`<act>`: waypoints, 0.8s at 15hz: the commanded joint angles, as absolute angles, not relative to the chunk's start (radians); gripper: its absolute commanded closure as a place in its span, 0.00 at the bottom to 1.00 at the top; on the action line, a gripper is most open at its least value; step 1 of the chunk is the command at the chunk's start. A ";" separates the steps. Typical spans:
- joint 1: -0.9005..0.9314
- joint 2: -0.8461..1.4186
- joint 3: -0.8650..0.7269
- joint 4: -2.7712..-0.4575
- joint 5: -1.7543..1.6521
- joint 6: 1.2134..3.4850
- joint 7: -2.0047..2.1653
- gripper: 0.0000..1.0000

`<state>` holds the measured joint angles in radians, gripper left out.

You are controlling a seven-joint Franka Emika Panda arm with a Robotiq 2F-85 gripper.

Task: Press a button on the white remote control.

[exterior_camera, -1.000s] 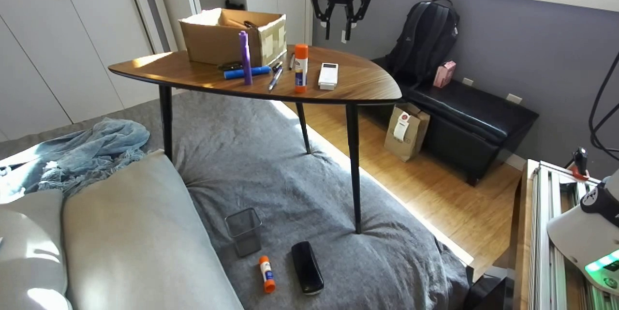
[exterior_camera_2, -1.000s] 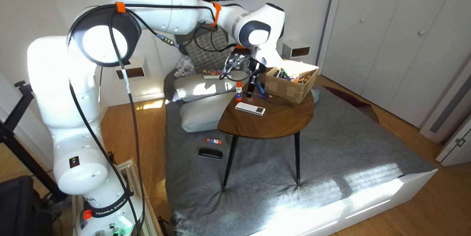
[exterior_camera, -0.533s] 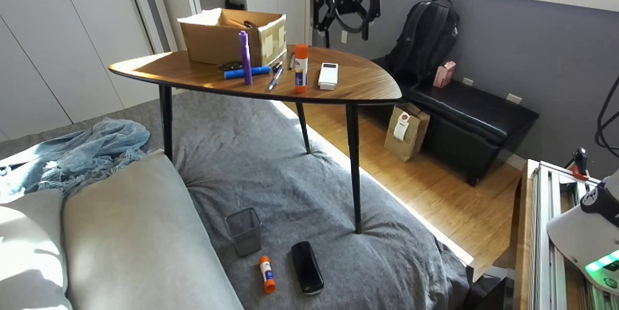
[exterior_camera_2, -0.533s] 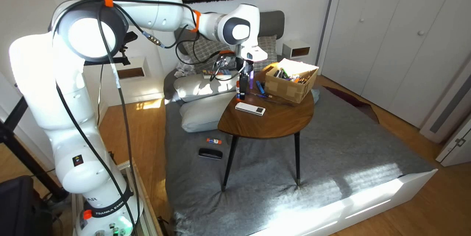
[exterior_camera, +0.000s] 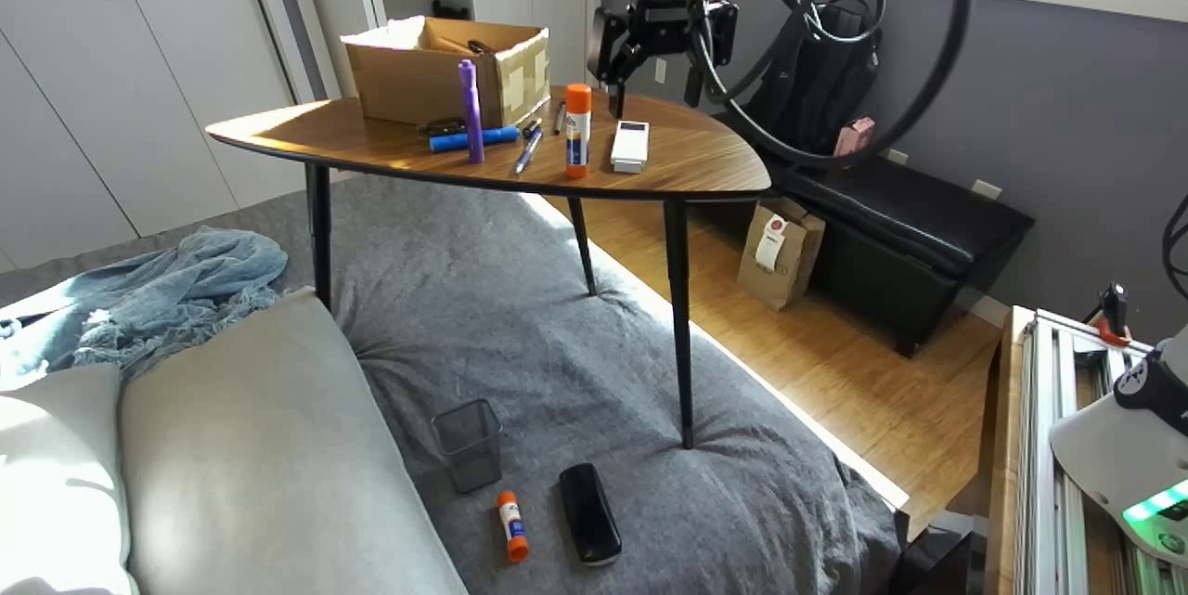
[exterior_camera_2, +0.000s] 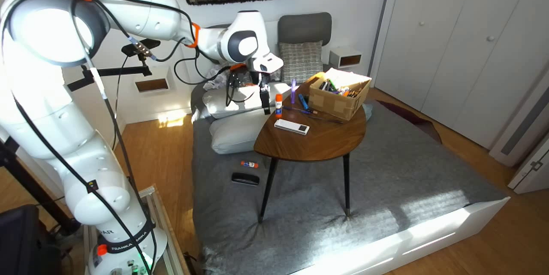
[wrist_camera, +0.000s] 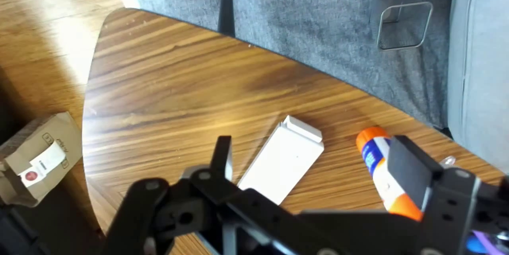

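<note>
The white remote control [exterior_camera: 630, 147] lies flat on the wooden table, seen in both exterior views, where its dark square end [exterior_camera_2: 303, 128] shows. In the wrist view the white slab [wrist_camera: 284, 159] looks plain and overexposed, so no buttons can be made out, and its near end is hidden behind the gripper linkage. My gripper [wrist_camera: 316, 159] hangs above the table with its jaws wide apart and nothing held. From the wrist, the remote appears between the fingers [wrist_camera: 221, 157], nearer the left one; the right one partly covers a glue stick.
An upright glue stick [exterior_camera: 577, 133] stands beside the remote. A purple marker [exterior_camera: 471, 112], a blue marker [exterior_camera: 473, 140], a pen [exterior_camera: 529, 151] and a cardboard box [exterior_camera_2: 339, 99] share the table [exterior_camera_2: 311, 148]. Cables [exterior_camera: 789, 66] loop off the wrist.
The jaws have spread wider. My arm has drawn back toward its base, away from the box, and the wrist has turned. Remote and table items stay put.
</note>
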<state>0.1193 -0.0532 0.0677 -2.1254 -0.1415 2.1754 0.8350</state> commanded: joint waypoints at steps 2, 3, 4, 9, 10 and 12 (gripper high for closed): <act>0.123 -0.214 0.138 -2.302 -0.133 2.200 0.953 0.00; 0.120 -0.234 0.157 -2.313 -0.154 2.154 0.980 0.00; 0.119 -0.251 0.175 -2.320 -0.168 2.098 0.994 0.00; 0.111 -0.338 0.248 -2.312 -0.261 1.837 1.034 0.00; 0.105 -0.357 0.256 -2.309 -0.300 1.806 1.046 0.00; 0.113 -0.318 0.244 -2.293 -0.261 1.829 1.019 0.00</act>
<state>0.1188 -0.3188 0.2391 -2.2951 -0.2634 1.8299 1.0208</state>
